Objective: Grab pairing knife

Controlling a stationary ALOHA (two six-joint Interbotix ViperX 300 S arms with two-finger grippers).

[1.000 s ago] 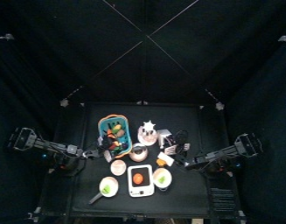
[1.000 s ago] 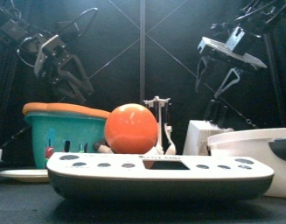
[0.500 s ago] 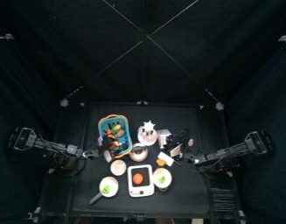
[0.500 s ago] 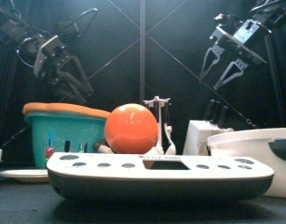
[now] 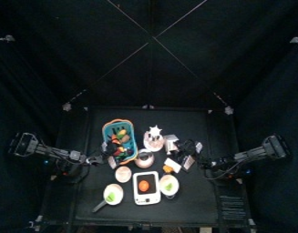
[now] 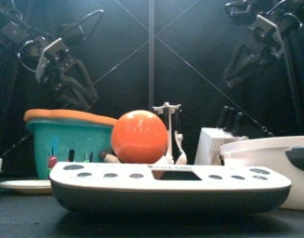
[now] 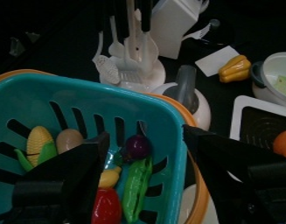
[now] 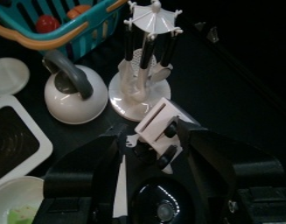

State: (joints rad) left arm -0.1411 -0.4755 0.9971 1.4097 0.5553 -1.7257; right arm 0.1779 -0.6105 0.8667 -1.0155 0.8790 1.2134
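Observation:
A white knife block (image 6: 218,145) stands right of the toy stove, and dark knife handles (image 6: 229,116) stick up from it. I cannot tell which handle is the pairing knife. In the right wrist view the knife block (image 8: 163,129) lies directly below my open right gripper (image 8: 159,147). That right gripper (image 6: 251,56) hangs high above the block, holding nothing. My left gripper (image 7: 156,171) is open and empty over the teal basket (image 7: 63,114). In the top view the right gripper (image 5: 180,149) (image 5: 189,146) is just right of the block.
A white toy stove (image 6: 166,181) carrying a round orange toy (image 6: 139,137) fills the front. A white utensil rack (image 8: 149,54) and a white ladle cup (image 8: 73,94) stand beside the block. A white bowl (image 6: 272,156) sits at the right, and a yellow pepper (image 7: 233,67) lies near it.
The right arm has risen and drawn back to the right, away from the block. The left arm has stayed in place.

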